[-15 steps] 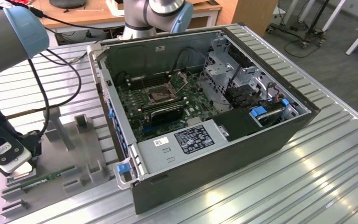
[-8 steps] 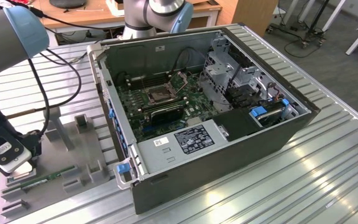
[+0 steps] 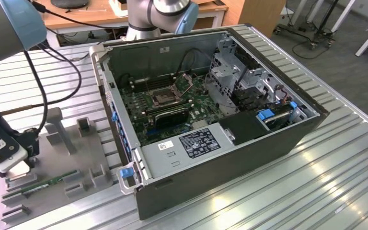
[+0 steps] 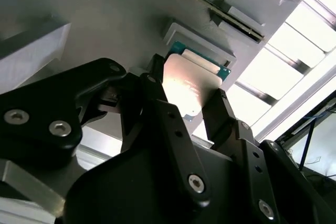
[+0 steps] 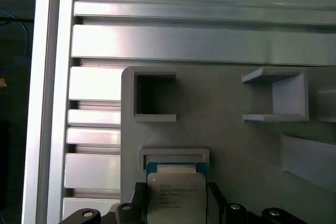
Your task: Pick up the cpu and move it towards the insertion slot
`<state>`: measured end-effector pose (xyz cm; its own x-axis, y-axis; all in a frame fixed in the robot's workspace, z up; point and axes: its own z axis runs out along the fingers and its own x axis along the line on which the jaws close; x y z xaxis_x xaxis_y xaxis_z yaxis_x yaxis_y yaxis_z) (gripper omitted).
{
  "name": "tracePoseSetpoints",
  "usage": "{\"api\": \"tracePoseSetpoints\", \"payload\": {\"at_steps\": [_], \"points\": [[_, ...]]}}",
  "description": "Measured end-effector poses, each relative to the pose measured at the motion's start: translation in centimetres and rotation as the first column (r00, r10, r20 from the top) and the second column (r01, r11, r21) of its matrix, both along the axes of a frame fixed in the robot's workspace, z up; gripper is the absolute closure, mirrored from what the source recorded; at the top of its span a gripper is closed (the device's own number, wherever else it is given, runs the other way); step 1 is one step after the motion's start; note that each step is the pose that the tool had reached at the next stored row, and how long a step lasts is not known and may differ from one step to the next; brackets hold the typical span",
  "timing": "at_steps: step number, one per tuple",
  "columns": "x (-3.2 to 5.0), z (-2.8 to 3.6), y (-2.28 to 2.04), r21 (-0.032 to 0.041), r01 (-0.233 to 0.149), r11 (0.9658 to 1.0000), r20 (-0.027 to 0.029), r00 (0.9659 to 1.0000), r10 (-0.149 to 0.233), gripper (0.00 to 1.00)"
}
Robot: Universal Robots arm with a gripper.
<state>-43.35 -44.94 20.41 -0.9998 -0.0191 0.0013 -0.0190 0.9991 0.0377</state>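
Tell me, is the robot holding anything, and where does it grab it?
Yes: the gripper holds the cpu, with its jaws pinching the chip's two opposite side edges.

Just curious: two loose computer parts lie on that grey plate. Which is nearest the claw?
The flat square silvery chip, at the black gripper; the long narrow green memory stick lies farther off.

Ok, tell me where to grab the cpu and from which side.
Take the cpu by two opposite thin edges, coming straight down from above. It lies flat on the grey holder, top smooth and bare, so only the edges give purchase. A raised lip borders one edge; use the pair beside it. The gripper straddles that pair now.
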Motion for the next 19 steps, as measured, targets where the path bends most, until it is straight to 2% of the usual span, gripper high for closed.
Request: {"api": "tracePoseSetpoints", "payload": {"at_steps": [5, 19], "points": [[0.00, 1.33, 0.00, 0.0000, 0.000, 1.0000, 0.0000, 1.0000, 0.000, 0.46], [0.00, 5.57, 0.00, 0.0000, 0.000, 1.0000, 0.0000, 1.0000, 0.000, 0.46]]}}
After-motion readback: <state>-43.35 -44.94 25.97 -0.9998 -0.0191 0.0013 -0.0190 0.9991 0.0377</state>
